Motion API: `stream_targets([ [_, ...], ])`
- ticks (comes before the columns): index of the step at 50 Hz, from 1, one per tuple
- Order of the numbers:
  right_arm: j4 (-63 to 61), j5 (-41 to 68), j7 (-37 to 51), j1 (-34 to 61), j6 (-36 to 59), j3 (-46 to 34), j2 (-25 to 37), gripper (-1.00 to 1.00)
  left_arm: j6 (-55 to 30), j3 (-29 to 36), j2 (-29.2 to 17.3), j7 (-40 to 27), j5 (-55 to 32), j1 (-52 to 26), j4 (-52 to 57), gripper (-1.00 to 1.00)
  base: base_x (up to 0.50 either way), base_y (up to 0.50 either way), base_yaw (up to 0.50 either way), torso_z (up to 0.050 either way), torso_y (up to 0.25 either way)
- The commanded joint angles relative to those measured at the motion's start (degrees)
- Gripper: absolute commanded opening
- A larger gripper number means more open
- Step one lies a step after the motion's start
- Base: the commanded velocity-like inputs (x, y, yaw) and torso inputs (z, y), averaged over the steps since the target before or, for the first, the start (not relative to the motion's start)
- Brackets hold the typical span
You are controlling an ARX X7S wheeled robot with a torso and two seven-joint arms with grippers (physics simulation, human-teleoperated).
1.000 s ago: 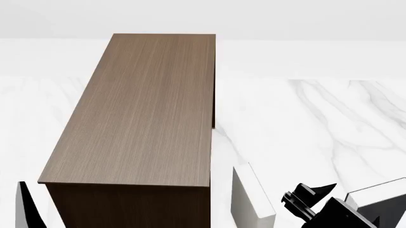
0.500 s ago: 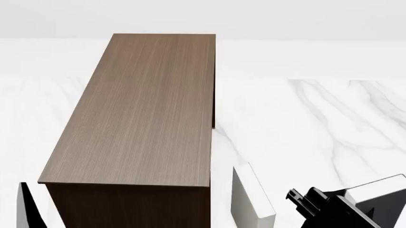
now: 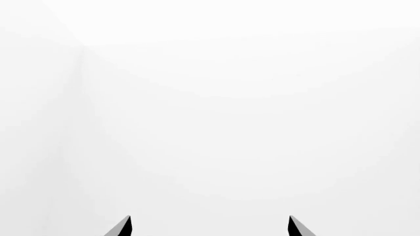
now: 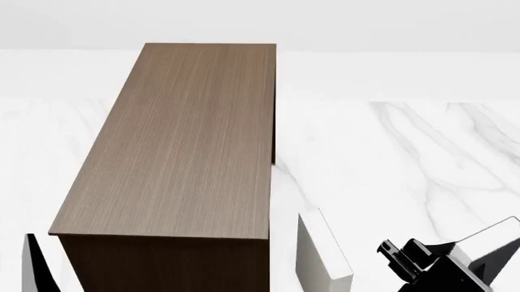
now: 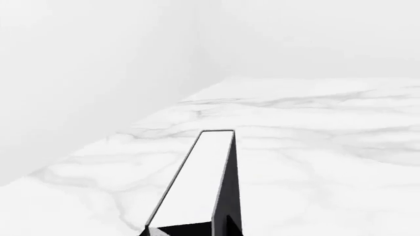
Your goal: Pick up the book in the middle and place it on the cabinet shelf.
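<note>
The book (image 5: 194,177) has a dark-grey cover and white page edges. In the right wrist view it runs straight out from my right gripper (image 5: 190,231), whose jaws are shut on its near end. In the head view the book (image 4: 490,238) shows tilted at the bottom right, held by my right gripper (image 4: 442,271) above the marble surface. The cabinet shelf (image 4: 191,140) is the big dark brown wood-grain box left of centre, well left of the held book. My left gripper (image 3: 210,227) is open and empty and faces a blank white wall.
A pale grey-white book (image 4: 325,255) stands on the white marble surface (image 4: 406,158) just right of the cabinet's near corner, between the cabinet and my right gripper. A black wedge (image 4: 34,267) shows at the lower left edge.
My right gripper has moved right and slightly down towards the frame's corner. The book in it has tilted and risen at its far end. The cabinet and pale book have not moved.
</note>
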Motion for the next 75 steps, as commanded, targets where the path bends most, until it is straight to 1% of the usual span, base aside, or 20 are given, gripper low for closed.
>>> stream_targets([
  [1,-18.9,-4.1,1.5,-3.8,7.8,-1.5,2.6,-1.0,0.6,-1.3,0.9,1.0,1.1,0.0,0.0,1.0,0.0,0.0,0.0,0.0,0.0],
  [4,-22.4,-3.7,2.0,-4.2,9.7,-1.6,3.5,-1.0,0.6,-1.3,0.9,1.0,1.0,0.0,0.0,1.0,0.0,0.0,0.0,0.0,0.0],
  [6,-28.6,-3.0,2.7,-4.6,12.1,-1.5,5.0,-1.0,0.5,-1.3,0.9,0.9,1.0,0.0,0.0,1.0,0.0,0.0,0.0,0.0,0.005],
  [10,-37.2,-3.0,4.1,-4.8,15.8,-2.0,7.0,-1.0,0.3,-1.3,0.8,0.9,0.9,-0.1,0.2,1.0,0.0,0.0,0.0,0.0,0.0],
  [15,-42.5,-2.8,5.1,-4.9,18.8,-2.4,8.4,-1.0,0.4,-1.3,0.8,0.8,0.9,-0.1,0.1,1.0,0.0,0.0,0.0,0.0,0.002],
  [22,-46.6,-3.7,5.5,-4.3,20.3,-2.9,10.0,-1.0,0.0,-1.4,0.6,0.7,0.8,-0.2,0.5,1.0,0.0,0.0,0.0,0.0,0.001],
  [34,-55.0,-2.8,4.9,-0.7,26.3,-4.0,12.9,-1.0,0.1,-1.3,0.5,0.4,0.8,-0.2,0.4,1.0,0.0,0.0,0.0,0.0,0.002],
  [38,-57.3,-0.4,2.2,1.4,29.7,-5.2,13.8,-1.0,0.1,-1.1,0.5,0.4,0.9,-0.2,0.4,1.0,0.0,0.0,0.0,0.0,0.0],
  [47,-61.9,0.3,-0.5,4.2,34.4,-8.0,15.2,-1.0,0.1,-1.0,0.3,0.3,1.0,-0.2,0.5,1.0,0.0,0.0,0.0,0.0,0.002],
  [49,-62.7,1.7,-1.6,4.3,34.6,-8.1,15.2,-1.0,0.2,-0.9,0.3,0.3,1.0,-0.2,0.5,1.0,0.0,0.0,0.0,0.0,0.0],
  [50,-63.3,4.5,-2.4,4.2,35.5,-7.6,14.7,-1.0,0.2,-0.9,0.3,0.3,1.0,-0.2,0.4,1.0,0.0,0.0,0.0,0.0,0.0],
  [52,-63.7,4.9,-3.4,4.2,34.7,-7.8,14.5,-1.0,0.3,-0.9,0.3,0.3,1.1,-0.2,0.3,1.0,0.0,0.0,0.0,0.0,0.0],
  [54,-65.3,7.8,-5.3,3.8,33.1,-7.0,13.9,-1.0,0.3,-0.9,0.3,0.2,1.0,-0.1,0.4,1.0,0.0,0.0,0.0,0.0,0.0],
  [60,-66.1,12.9,-5.8,4.8,34.3,-5.5,12.8,-1.0,0.4,-0.7,0.2,0.2,1.1,-0.1,0.3,1.0,0.0,0.0,0.0,0.0,0.002],
  [63,-67.2,16.3,-7.4,5.2,34.6,-5.1,12.3,-1.0,0.3,-0.7,0.1,0.2,1.1,-0.1,0.4,1.0,0.0,0.0,0.0,0.0,0.003],
  [66,-68.3,21.5,-8.4,5.4,35.3,-3.8,11.3,-1.0,0.4,-0.7,0.1,0.1,1.1,-0.1,0.4,1.0,0.0,0.0,0.0,0.0,0.0],
  [69,-69.1,23.3,-8.8,5.9,35.2,-3.3,10.7,-1.0,0.4,-0.7,0.0,0.1,1.1,0.0,0.4,1.0,0.0,0.0,0.0,0.0,0.004],
  [72,-68.8,29.5,-8.9,6.0,36.6,-1.6,9.7,-1.0,0.5,-0.6,0.0,0.0,1.1,-0.1,0.3,1.0,0.0,0.0,0.0,0.0,0.0],
  [73,-68.2,34.1,-8.9,6.0,37.8,-0.4,9.0,-1.0,0.5,-0.6,0.0,0.0,1.1,-0.1,0.3,1.0,0.0,0.0,0.0,0.0,0.0],
  [75,-68.2,34.8,-9.3,5.9,38.0,-0.5,9.0,-1.0,0.6,-0.5,0.0,0.0,1.1,-0.1,0.2,1.0,0.0,0.0,0.0,0.0,0.0],
])
